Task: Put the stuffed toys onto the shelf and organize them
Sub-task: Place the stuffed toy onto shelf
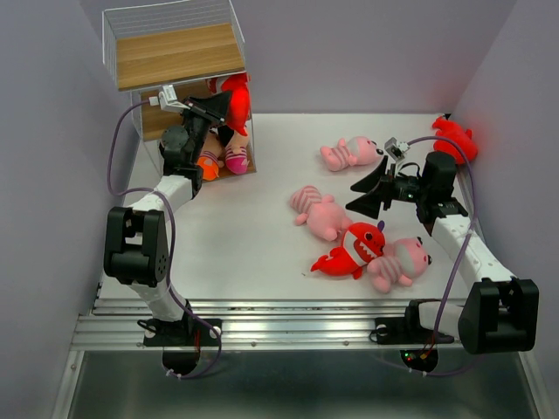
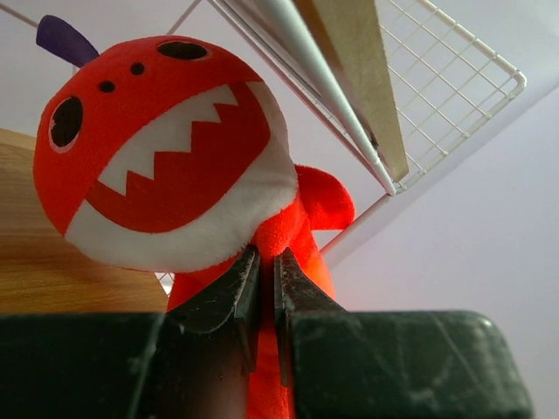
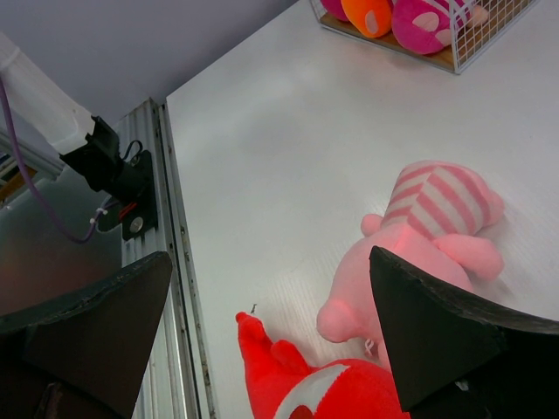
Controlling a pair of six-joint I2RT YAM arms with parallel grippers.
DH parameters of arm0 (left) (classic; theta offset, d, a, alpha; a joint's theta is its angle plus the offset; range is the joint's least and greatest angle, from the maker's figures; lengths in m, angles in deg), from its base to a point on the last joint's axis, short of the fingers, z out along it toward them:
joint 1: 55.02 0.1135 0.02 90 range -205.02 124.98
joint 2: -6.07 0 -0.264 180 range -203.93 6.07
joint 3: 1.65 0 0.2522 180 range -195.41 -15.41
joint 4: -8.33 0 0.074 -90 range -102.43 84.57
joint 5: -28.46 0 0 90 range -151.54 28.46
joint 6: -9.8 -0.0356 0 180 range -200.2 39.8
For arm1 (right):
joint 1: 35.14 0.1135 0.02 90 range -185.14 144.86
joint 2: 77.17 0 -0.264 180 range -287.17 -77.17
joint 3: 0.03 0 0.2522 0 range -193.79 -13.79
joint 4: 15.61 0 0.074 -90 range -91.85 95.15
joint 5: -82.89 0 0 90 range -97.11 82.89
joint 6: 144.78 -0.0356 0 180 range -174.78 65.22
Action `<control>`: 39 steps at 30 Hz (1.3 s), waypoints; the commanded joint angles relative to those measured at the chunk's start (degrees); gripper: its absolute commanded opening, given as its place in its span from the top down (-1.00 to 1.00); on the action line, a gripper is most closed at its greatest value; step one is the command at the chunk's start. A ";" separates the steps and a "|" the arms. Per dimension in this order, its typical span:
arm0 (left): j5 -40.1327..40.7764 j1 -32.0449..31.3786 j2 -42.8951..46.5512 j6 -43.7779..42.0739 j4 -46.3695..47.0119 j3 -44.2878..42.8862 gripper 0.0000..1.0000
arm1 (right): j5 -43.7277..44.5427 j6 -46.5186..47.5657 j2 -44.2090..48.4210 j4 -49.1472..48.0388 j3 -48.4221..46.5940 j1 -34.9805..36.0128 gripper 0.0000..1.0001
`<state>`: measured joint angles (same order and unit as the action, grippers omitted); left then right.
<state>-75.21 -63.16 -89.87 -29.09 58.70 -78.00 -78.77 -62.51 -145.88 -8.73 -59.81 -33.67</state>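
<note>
My left gripper [image 1: 218,106] is shut on a red shark [image 1: 236,98] and holds it at the right edge of the shelf's [image 1: 179,54] middle tier. In the left wrist view the jaws [image 2: 262,266] pinch the shark [image 2: 166,148] below its head, with a shelf board [image 2: 349,78] above. Dolls' pink and orange feet [image 1: 223,161] show on the bottom tier. My right gripper [image 1: 352,198] is open and empty over the table. Below it [image 3: 271,340] lie a pink striped animal [image 3: 428,236] and a red shark [image 3: 306,388].
On the table lie three pink striped animals [image 1: 349,153] [image 1: 319,212] [image 1: 397,262] and a red shark [image 1: 354,249]. Another red shark [image 1: 456,138] lies at the far right by the wall. The table's front rail [image 1: 297,323] runs along the near edge.
</note>
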 commanded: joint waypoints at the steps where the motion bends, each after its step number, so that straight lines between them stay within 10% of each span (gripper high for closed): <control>1: -0.39 -0.12 -0.56 0.13 0.20 -0.69 0.74 | -1.20 0.52 1.03 -1.91 0.05 -0.42 -1.00; 14: 0.22 -0.12 -1.00 0.04 -4.98 -1.05 0.35 | -1.12 0.52 1.03 -1.83 -0.03 -0.42 -1.00; 27: 4.44 -0.12 2.69 -2.60 -10.70 -0.26 -0.65 | -1.03 0.61 0.86 -1.83 0.05 -0.42 -1.00; 39: 6.38 -0.12 5.41 -4.35 -13.51 0.45 -0.91 | -1.12 0.70 0.86 -1.91 0.05 -0.95 -1.00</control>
<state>-70.49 -63.30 -87.84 -31.18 45.77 -78.00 -78.92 -62.51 -145.88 -8.70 -59.81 -34.13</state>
